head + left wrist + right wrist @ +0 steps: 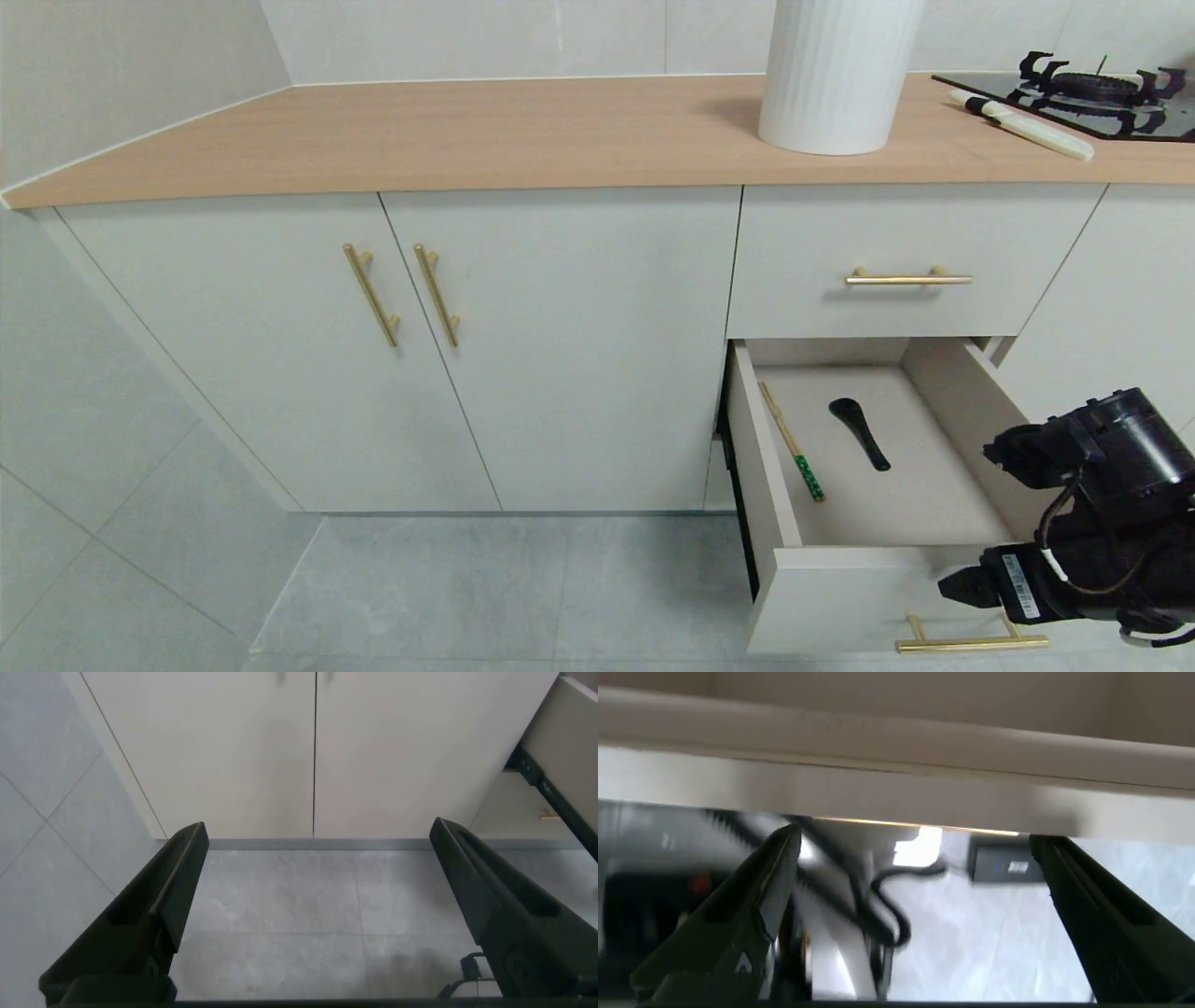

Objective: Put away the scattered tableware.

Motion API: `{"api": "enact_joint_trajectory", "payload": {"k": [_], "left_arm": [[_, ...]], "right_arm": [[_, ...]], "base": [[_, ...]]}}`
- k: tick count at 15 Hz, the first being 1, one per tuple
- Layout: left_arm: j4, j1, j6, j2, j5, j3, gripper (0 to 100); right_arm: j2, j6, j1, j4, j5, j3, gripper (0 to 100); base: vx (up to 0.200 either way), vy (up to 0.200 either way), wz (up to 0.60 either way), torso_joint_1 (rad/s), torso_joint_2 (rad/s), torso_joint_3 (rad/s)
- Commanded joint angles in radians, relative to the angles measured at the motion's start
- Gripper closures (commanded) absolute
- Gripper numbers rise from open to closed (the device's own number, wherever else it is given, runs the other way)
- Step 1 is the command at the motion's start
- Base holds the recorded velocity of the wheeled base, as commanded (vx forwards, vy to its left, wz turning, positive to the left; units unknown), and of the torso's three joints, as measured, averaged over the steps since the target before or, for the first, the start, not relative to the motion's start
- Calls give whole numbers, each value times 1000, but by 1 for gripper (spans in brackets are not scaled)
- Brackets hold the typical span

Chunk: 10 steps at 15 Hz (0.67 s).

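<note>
Finishing stowage, seemingly | finding chopsticks (792,443) and spoon (859,432) in open drawer (761,439), spoon at 3 o'clock | holding right pincer (910,849) apart by handle (971,642), 5 o'clock; left pincer (318,840) apart | next: pushing drawer squarely shut

Top of white vase (834,79), right end of stove (1088,91) beyond view's edge.

Countertop (467,140) looks matt wood, drawer handle (907,278) brushed brass, spoon (859,431) perhaps glossy plastic
</note>
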Motion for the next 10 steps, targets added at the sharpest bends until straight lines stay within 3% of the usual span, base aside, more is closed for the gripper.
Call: {"api": "enact_joint_trajectory", "payload": {"k": [1, 3, 4, 10], "left_arm": [[0, 1, 0, 0, 0, 0, 0], [0, 0, 0, 0, 0, -2, 0], [0, 0, 0, 0, 0, 0, 0], [2, 0, 0, 0, 0, 0, 0]], "right_arm": [[49, 2, 0, -48, -17, -8, 0], [75, 0, -3, -100, -18, -15, 0], [136, -3, -29, -151, -18, -64, 0], [346, -6, -135, -162, -9, -334, 0]], "base": [[0, 0, 0, 0, 0, 0], [0, 0, 0, 0, 0, 0], [0, 0, 0, 0, 0, 0], [0, 0, 0, 0, 0, 0]]}}
